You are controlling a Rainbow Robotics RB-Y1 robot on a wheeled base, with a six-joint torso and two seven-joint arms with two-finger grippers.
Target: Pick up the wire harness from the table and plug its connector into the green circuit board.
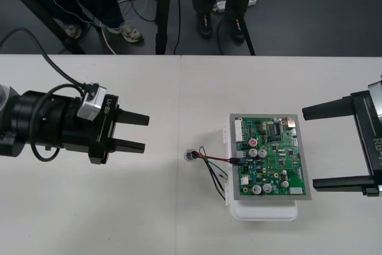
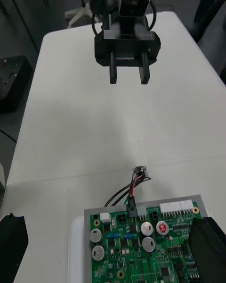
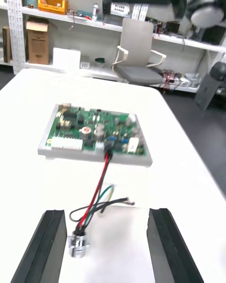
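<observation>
- The left gripper [image 1: 146,133] hovers high over the counter [image 1: 89,207] on its own side. Its fingers [image 3: 42,247] are spread apart and empty. The harness's round metal socket [image 3: 77,244] lies on the counter beyond them and well below, and as far as I can tell it touches neither.
- From the socket the wires [image 3: 96,188] (red, black, green) run toward the board. A slack loop of black and green lies on the counter just beside the red one.
- The black plug [image 3: 107,146] sits in a connector on the edge of the green circuit board [image 3: 94,127] that faces the left gripper. I'd say the plugging is basically done and the step in hand is backing off.
- To do that well, lift the left arm up and away with the fingers wide, so nothing catches the socket or that loop. Any tug goes straight to the plug.
- The right gripper [image 1: 309,147] waits at the board's far side with its fingers wide apart and nothing in them. Its fingertips are well above the board, so it should pull out without brushing any components.
- Hard to make out:
  - I can't tell whether the plug is pushed fully home.
  - I can't see where the loose wire ends finish.
  - The white base [image 1: 262,210] is mostly covered by the board.
  - The right gripper's body is cut off at the frame edge.
</observation>
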